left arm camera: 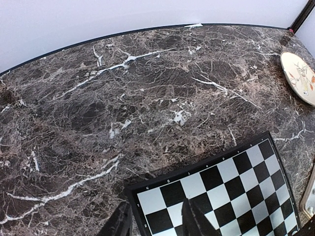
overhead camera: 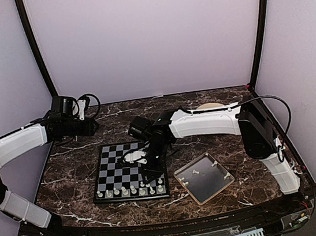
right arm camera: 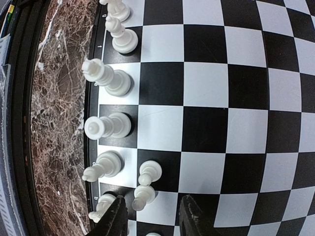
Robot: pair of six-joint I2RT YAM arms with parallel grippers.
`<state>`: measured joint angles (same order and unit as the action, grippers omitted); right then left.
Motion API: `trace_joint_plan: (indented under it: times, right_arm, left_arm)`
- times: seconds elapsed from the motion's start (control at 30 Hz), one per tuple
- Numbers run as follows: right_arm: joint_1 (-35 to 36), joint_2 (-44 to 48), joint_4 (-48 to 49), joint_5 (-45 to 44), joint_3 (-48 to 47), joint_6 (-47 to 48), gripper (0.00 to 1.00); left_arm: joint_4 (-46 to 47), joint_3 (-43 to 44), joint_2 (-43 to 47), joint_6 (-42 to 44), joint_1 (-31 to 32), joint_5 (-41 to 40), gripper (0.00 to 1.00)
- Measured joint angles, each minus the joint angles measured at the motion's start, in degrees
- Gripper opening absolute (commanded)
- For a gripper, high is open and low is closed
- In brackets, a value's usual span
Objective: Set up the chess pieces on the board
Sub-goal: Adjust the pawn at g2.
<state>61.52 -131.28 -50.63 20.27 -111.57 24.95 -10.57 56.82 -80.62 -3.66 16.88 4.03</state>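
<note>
One upright pawn (right arm camera: 141,196) at eleven o'clock of nearer right gripper (right arm camera: 153,219); hangs spread, empty, like left gripper (left arm camera: 155,220).

Beneath me lay a dark brown marble table (overhead camera: 76,163), veined in white. To my right a square metal tray (overhead camera: 190,165) with a pale rim sat turned corner-on. Far back on the right rested a round beige plate (left arm camera: 300,78) with a painted pattern. Pale walls (overhead camera: 147,38) stood behind.
</note>
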Motion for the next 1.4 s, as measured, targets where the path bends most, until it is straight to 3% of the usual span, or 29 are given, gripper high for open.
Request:
trace_joint_plan:
  times: [0.43, 1.07, 1.4]
  right_arm:
    - [1.0, 0.0, 0.0, -1.5, 0.0, 0.3, 0.36]
    - [1.3, 0.0, 0.3, -5.1, 3.1, 1.1, 0.14]
    - [1.3, 0.2, 0.5, -5.4, 3.1, 1.5, 0.1]
  left_arm:
    - [0.0, 0.0, -0.3, 0.0, 0.0, 0.0, 0.37]
    - [0.0, 0.0, -0.6, 0.0, 0.0, 0.0, 0.36]
    - [0.0, 0.0, -0.8, 0.0, 0.0, 0.1, 0.36]
